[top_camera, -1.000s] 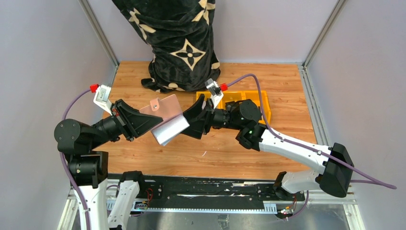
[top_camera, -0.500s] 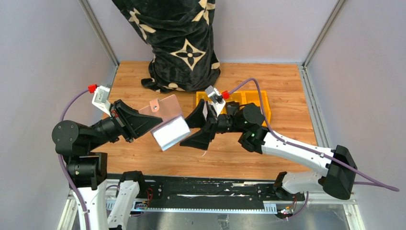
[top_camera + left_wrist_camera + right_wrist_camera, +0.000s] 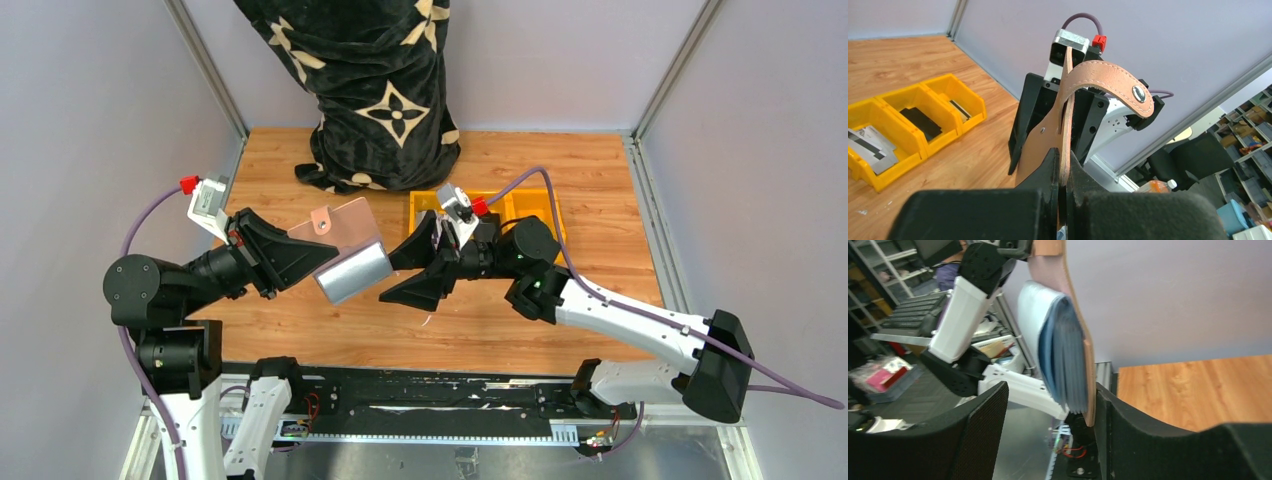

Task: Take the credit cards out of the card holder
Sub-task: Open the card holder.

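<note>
Seen from above, the left claw (image 3: 318, 256) is closed on the card holder (image 3: 345, 223) and holds it in the air over the bench (image 3: 590, 160), at about 9 o'clock from the middle of the bench. The holder is open. Its brown cover (image 3: 352, 215) points toward 12 o'clock, and the stack of credit cards (image 3: 352, 272) hangs out toward 5 o'clock and shows a grey face. In the left wrist view the two fingers of the left claw (image 3: 1063, 172) press the edge of the brown leather between them. The strap (image 3: 1108, 80) with its metal stud (image 3: 1138, 91) curls over at the top.

The right claw (image 3: 388, 282) reaches in from 3 o'clock with its jaws apart, one finger on each side of the free end of the stack. In the right wrist view the credit cards (image 3: 1060, 355), pale blue and grey at the edges, sit between its two fingers. There is a clear gap to the finger at 9 o'clock. The brown cover (image 3: 1087, 370) lies just beside the finger at 3 o'clock, and I cannot tell if they touch.

The yellow bin (image 3: 553, 222) stands on the bench at about 2 o'clock, behind the right arm. The left wrist view shows its three compartments, with a flat black item (image 3: 920, 122) in the middle one and grey and white printed pieces (image 3: 870, 142) in the nearest one. A black patterned cloth (image 3: 375, 80) stands at 12 o'clock.
</note>
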`<state>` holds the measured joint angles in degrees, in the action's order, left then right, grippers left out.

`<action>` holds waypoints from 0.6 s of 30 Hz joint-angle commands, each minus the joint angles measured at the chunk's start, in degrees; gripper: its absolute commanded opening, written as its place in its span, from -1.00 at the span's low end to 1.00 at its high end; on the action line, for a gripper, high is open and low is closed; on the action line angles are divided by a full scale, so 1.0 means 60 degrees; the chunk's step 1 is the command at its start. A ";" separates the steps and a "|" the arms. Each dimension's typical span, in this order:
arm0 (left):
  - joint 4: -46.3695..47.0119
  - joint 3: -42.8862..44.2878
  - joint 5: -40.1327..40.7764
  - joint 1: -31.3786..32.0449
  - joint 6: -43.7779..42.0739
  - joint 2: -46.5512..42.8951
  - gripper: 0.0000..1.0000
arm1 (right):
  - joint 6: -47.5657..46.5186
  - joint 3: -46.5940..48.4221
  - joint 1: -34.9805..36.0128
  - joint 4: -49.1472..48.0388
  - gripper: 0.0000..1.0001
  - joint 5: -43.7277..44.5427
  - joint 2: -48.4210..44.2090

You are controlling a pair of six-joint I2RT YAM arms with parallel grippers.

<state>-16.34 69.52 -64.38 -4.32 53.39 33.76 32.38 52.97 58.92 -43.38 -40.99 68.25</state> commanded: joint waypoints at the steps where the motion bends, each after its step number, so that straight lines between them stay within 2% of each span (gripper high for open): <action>1: 0.0263 0.0372 -0.0081 0.0002 0.0339 0.0115 -1.00 | -0.1309 0.0546 0.0169 0.1174 0.26 0.0805 -0.0149; 7: 0.0346 0.0478 -0.0098 0.0002 0.0512 0.0180 -1.00 | -0.1750 0.0843 0.0185 0.1361 -0.01 0.1076 -0.0075; 12: 0.0371 0.0576 -0.0111 0.0002 0.0584 0.0202 -1.00 | -0.1856 0.0976 0.0213 0.1325 -0.13 0.0913 0.0082; 18: 0.0367 0.0636 -0.0138 0.0004 0.0677 0.0188 -1.00 | -0.2208 0.1073 0.0272 0.1434 -0.16 0.1270 0.0222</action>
<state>-15.68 71.48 -64.40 -4.32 55.83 34.50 21.87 57.39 59.64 -35.16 -35.24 68.93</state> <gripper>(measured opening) 0.027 0.425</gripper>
